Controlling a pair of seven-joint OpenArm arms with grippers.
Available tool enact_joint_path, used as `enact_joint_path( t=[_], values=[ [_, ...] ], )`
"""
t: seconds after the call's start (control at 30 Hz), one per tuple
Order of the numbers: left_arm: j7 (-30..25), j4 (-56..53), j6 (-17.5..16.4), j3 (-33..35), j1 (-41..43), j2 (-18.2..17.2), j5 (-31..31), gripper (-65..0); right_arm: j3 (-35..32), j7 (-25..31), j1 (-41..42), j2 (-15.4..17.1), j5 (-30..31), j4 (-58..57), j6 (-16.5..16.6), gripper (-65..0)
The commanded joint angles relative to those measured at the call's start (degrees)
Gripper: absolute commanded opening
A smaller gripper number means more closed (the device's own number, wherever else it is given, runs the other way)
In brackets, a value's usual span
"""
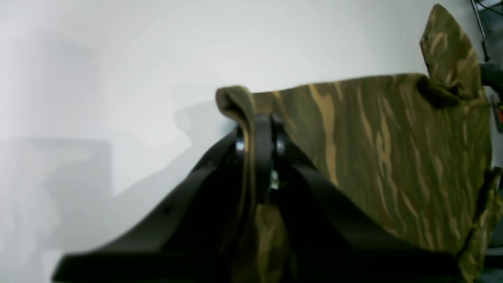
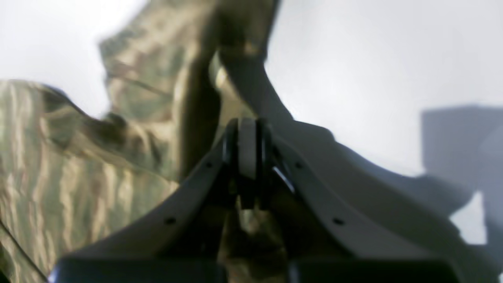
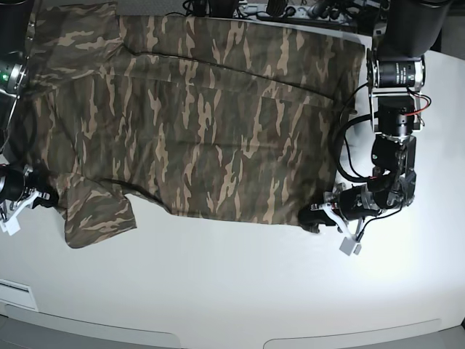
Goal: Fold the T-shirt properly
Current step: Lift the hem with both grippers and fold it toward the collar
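Camouflage cloth, the T-shirt (image 3: 196, 123), lay spread flat across the white worktop (image 3: 232, 291). We observed the left gripper (image 3: 314, 216) at the shirt's lower corner on the base view's right, its jaws clamped on the hem. We observed the right gripper (image 3: 45, 196) beside a sleeve on the opposite side, its jaws closed on a fold of fabric.

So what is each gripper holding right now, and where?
Both hold the T-shirt: left gripper pinches a hem corner; right gripper pinches its edge by the sleeve.
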Motion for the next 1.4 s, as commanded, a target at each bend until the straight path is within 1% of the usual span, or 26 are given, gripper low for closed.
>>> enact_joint_path(
  t=[0.0, 0.07, 0.17, 0.23, 0.37, 0.43, 0.53, 0.63, 0.67, 0.8, 0.93, 1.07, 1.23, 1.3, 1.37],
  values=[
    [-2.3, 0.8, 0.3, -0.1, -2.8, -0.3, 0.2, -65.0, 0.3, 1.6, 2.4, 1.5, 0.6, 0.9, 0.3, -65.0],
    [-4.6, 0.8, 1.7, -0.1, -3.8, -0.3, 2.6, -65.0, 0.3, 3.6, 3.6, 1.5, -1.9, 0.9, 0.3, -65.0],
    [-6.6, 0.8, 1.9, -0.1, -5.6, -0.3, 4.9, -65.0, 0.3, 7.9, 5.2, 1.4, -6.1, 1.0, 0.3, -65.0],
    [-6.8, 0.8, 1.9, -0.1, -6.6, -0.3, 5.7, -65.0, 0.2, 8.4, 6.1, 1.4, -7.5, 1.0, 0.3, -65.0],
    [-6.5, 0.8, 1.9, -0.1, -7.8, -0.3, 6.3, -65.0, 0.2, 8.6, 7.6, 1.4, -7.5, 1.0, 0.3, -65.0],
    [-5.1, 0.8, 1.3, -0.1, -7.9, -0.3, 5.8, -65.0, 0.2, 7.8, 8.1, 1.6, -7.1, 1.0, 0.3, -65.0],
    [-0.6, 0.8, -1.8, -0.1, -7.8, -0.3, 1.8, -65.0, 0.2, 3.9, 8.1, 2.2, -3.0, 1.0, 0.3, -65.0],
    [3.1, 0.9, -6.3, -0.1, -7.8, -1.2, -4.0, -65.0, 0.2, -1.3, 7.7, 2.4, 2.0, 2.3, 0.3, -65.0],
    [4.0, 1.0, -6.8, -0.1, -7.8, -1.7, -5.6, -65.0, 0.2, -2.3, 7.0, 2.6, 2.7, 3.7, 0.3, -65.0],
    [6.3, 1.1, -6.8, -0.1, -7.8, -4.8, -11.5, -65.0, 0.2, -2.6, 0.5, 4.4, 3.7, 13.7, 0.3, -65.0],
    [8.4, 1.1, -6.8, -0.1, -7.8, -6.6, -15.2, -65.0, 0.2, -1.6, -7.8, 5.6, 3.9, 25.5, 0.3, -65.0],
    [14.3, 1.9, -6.8, -0.1, -7.5, -7.1, -21.8, -65.0, 0.4, -1.0, -15.1, 6.6, 3.7, 33.9, 0.3, -65.0],
    [20.8, 9.2, -6.8, -0.1, -3.0, -9.2, -30.2, -65.0, 0.6, -0.9, -21.2, 9.6, 3.7, 37.5, 0.3, -65.0],
    [21.4, 13.7, -6.8, -0.1, -0.2, -10.6, -32.1, -65.0, 1.2, -0.9, -22.5, 10.9, 4.2, 37.6, 0.3, -65.0],
    [21.4, 18.3, -6.8, -0.1, 2.3, -11.8, -32.3, -65.0, 2.2, -1.7, -22.7, 12.0, 5.7, 37.6, 0.3, -65.0]
  ],
)
